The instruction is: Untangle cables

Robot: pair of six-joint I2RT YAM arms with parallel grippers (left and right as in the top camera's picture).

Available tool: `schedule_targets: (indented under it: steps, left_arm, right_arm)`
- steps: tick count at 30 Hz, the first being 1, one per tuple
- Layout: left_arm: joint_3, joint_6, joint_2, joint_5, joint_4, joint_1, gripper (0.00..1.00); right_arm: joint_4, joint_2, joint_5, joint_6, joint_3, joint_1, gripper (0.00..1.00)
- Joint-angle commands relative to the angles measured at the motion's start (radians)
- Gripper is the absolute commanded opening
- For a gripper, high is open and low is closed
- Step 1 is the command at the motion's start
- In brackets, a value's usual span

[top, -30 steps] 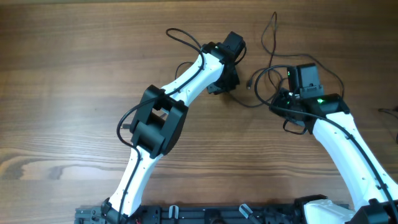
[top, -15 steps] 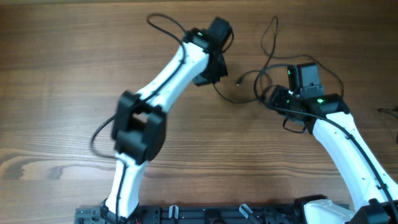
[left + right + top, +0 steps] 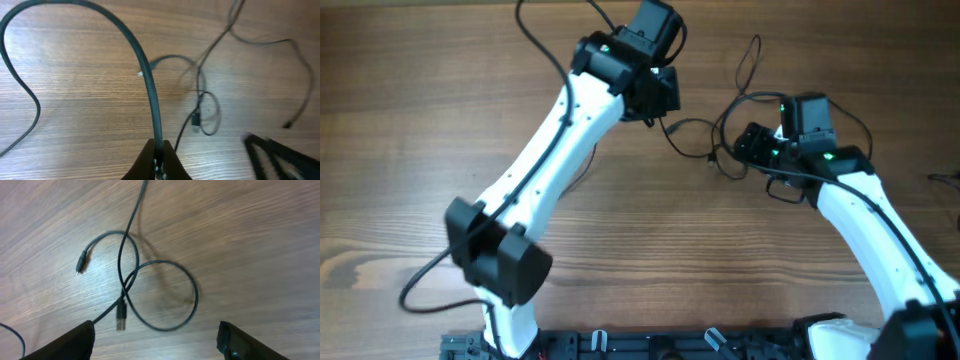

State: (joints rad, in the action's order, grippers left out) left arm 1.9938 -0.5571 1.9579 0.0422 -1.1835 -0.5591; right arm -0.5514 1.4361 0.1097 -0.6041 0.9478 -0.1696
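Cables [image 3: 120, 262] lie in loose, crossing loops on the wooden table [image 3: 420, 150], directly ahead of the right gripper [image 3: 155, 327] and between its two fingers [image 3: 75, 342]. Those fingers stand wide apart with nothing between them, above the tabletop. One round loop sits just in front of them, a strand crosses through it, and a small plug [image 3: 121, 321] lies near the left finger, with a second plug [image 3: 80, 262] farther out on that same side.

The left gripper [image 3: 157, 160] is closed, its tips pinched on one black cord [image 3: 150, 90]. The cord rises straight out from the tips, then arcs over to the gripper's left and drops back down. Beyond and to the right of these tips, thinner strands form a small loop with a plug end [image 3: 196, 120] inside it. From overhead, the tangle lies between the two grippers, nearer the right one.
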Motion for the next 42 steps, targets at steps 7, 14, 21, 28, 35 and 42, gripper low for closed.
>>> schedule_targets:
  steps: [7,14,21,28,35,42]
  left_arm:
    - [0.004,0.030,-0.126,-0.034,-0.019,-0.001,0.04]
    - [0.004,0.142,-0.180,-0.033,-0.042,-0.002,0.04]
    - [0.004,0.161,-0.285,-0.032,-0.040,-0.002,0.04]
    - [0.004,0.161,-0.364,-0.031,-0.041,-0.005,0.04]
    - [0.004,0.156,-0.542,-0.350,-0.073,-0.005,0.04]
    - [0.004,0.039,-0.688,-0.582,-0.101,-0.005,0.04]
  right_arm:
    - [0.247,0.211,0.318,-0.019,-0.001,0.000,0.83]
    - [0.403,0.299,0.318,-0.024,-0.001,0.000,0.84]
    - [0.531,0.388,0.331,-0.027,-0.001,-0.018,0.73]
    - [0.649,0.426,0.369,-0.048,-0.001,-0.038,0.04]
    - [0.556,0.402,0.343,0.029,0.000,0.163,0.04]
    - [0.497,0.329,0.497,0.140,0.000,0.521,0.04]
